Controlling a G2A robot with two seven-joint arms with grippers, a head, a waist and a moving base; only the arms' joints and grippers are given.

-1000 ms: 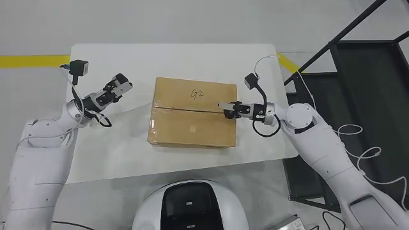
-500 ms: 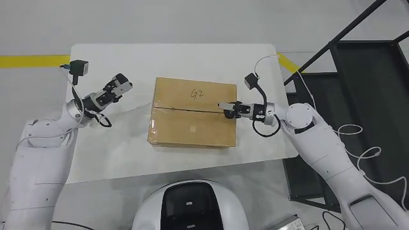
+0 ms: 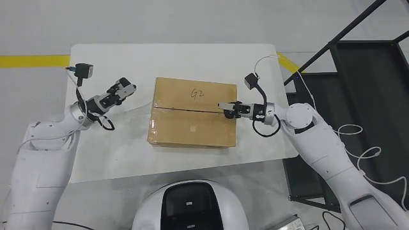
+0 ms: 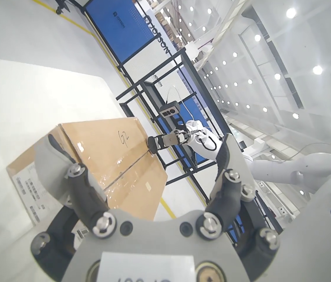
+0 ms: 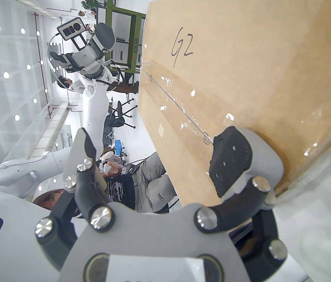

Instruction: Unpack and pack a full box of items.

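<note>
1. Looking down in the top view, the closed cardboard box (image 3: 193, 112) sits mid-table on the white table (image 3: 108, 153). The left gripper (image 3: 128, 89) hangs near the box's 9 o'clock side, apart from it. The right gripper (image 3: 225, 108) is at its 3 o'clock edge, at the end of the tape seam (image 3: 192, 109).
2. In the left wrist view, the left gripper (image 4: 136, 143) has its jaws spread wide, with the box beyond them.
3. In the right wrist view, the right gripper (image 5: 156, 136) is likewise spread, one finger (image 5: 233, 154) over the box top beside the seam.

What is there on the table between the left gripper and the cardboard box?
Nothing: the top view shows only bare white table between the open left gripper and the cardboard box.
</note>
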